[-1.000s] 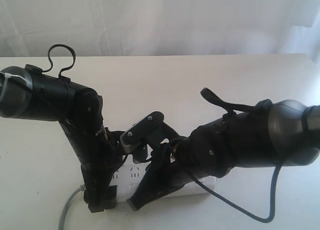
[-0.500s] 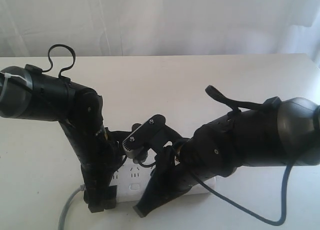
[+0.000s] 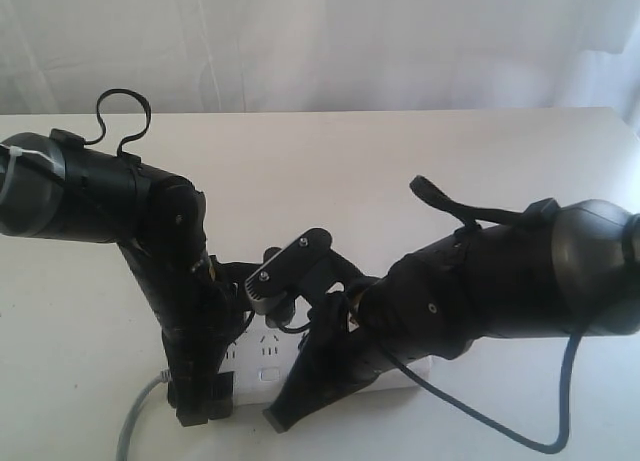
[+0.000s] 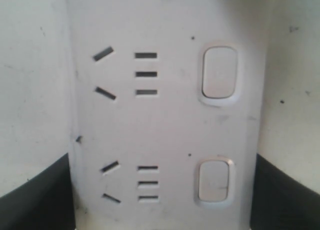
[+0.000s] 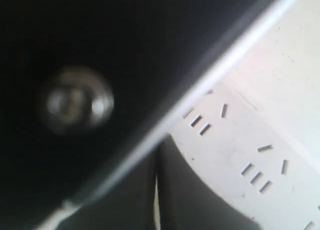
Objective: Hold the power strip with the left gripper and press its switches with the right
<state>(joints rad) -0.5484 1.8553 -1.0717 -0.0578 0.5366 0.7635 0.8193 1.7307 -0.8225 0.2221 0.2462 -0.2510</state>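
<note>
With the left gripper [image 3: 198, 409] pinching the power strip [image 3: 262, 353] across its width at the table's [image 3: 400, 161] six o'clock edge, the right gripper [image 3: 280, 417], jaws pressed together, pointed down beside the switches [image 4: 218, 73], so pressing seemed underway, calling next for a short, square push.

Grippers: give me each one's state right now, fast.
Left gripper: closed on the power strip, clamping its two long edges.
Right gripper: closed, holding nothing.
</note>
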